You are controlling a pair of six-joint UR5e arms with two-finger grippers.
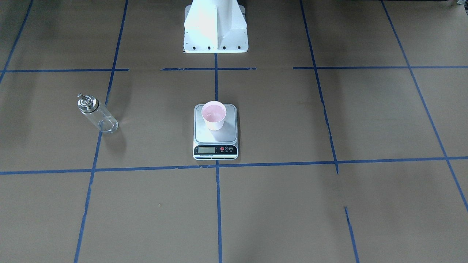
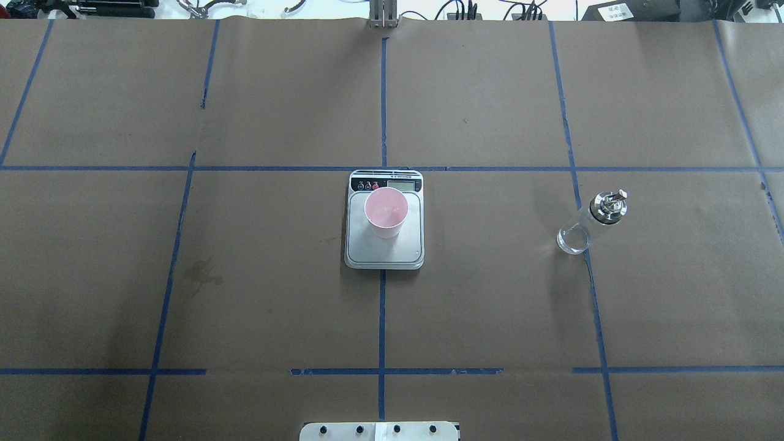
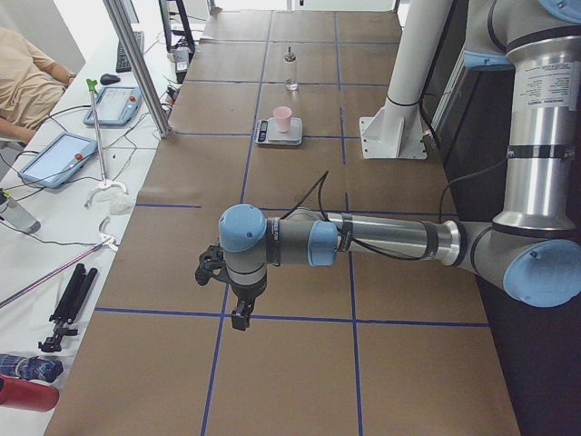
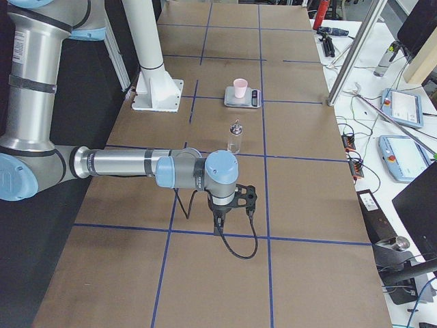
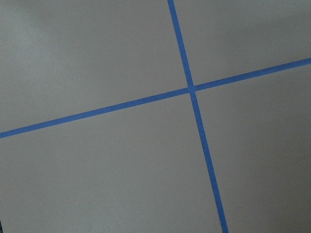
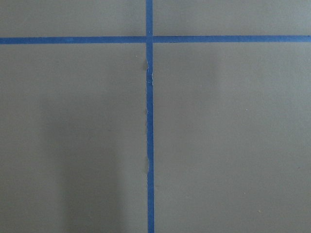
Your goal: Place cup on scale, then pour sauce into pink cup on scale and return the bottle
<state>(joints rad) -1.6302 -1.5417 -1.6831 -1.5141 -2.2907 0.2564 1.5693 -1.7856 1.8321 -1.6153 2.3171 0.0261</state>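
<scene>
The pale pink cup (image 1: 214, 115) stands upright on the steel platform of the scale (image 1: 215, 138) at the table's middle; it also shows in the overhead view (image 2: 386, 211). The clear glass bottle (image 2: 588, 223) with its silver spout cap stands upright on the table, on my right side, apart from the scale (image 2: 383, 252). Its liquid level is too clear to judge. My left gripper (image 3: 240, 318) hangs over bare table far from the scale, and so does my right gripper (image 4: 219, 223). Both show only in the side views, so I cannot tell whether they are open or shut.
The white robot pedestal (image 1: 215, 33) stands behind the scale. Blue tape lines (image 2: 381, 318) grid the brown paper table. A side bench with tablets (image 3: 54, 159), a metal pole (image 3: 136, 64) and a seated person (image 3: 27, 82) lies beyond the table's far edge.
</scene>
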